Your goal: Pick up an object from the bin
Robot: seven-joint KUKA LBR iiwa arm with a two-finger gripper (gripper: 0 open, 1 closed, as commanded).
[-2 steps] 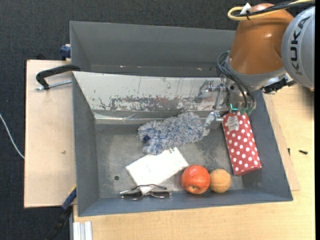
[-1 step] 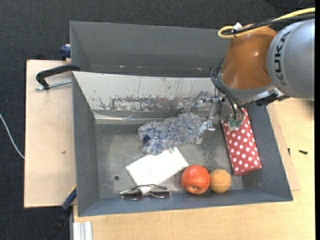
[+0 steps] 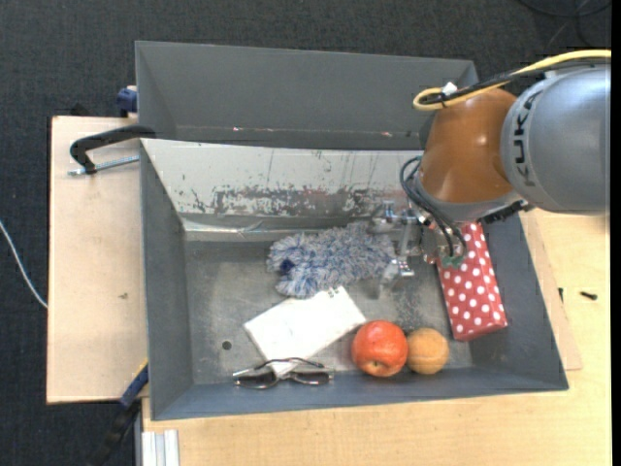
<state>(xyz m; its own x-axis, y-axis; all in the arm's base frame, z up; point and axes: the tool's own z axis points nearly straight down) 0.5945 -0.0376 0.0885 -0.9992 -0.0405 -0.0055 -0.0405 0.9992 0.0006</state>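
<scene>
The end effector (image 3: 403,263), a cluster of bare metal parts below the arm's smooth orange cover (image 3: 471,153), hangs low in the grey metal bin (image 3: 165,289), near its scuffed, reflective back wall. Whether it is open or closed cannot be told, and nothing can be seen in its hold.

It is at the near end of a blue-and-white cloth (image 3: 320,255), a soft, crumpled, speckled heap stretching away from it towards the view's left; whether they touch cannot be told.

Just beside the end effector on the arm's side lies a flat, oblong red pouch with white dots (image 3: 473,289), tilted against the bin's sloping wall. In front of the end effector, towards the near wall, a glossy round red apple (image 3: 380,348) sits touching a smaller, matte orange fruit (image 3: 427,350). Left of the apple lies a flat white notepad (image 3: 303,324), rectangular and set askew. Past the notepad, by the near wall, lies a thin-framed pair of sunglasses (image 3: 281,373).
</scene>
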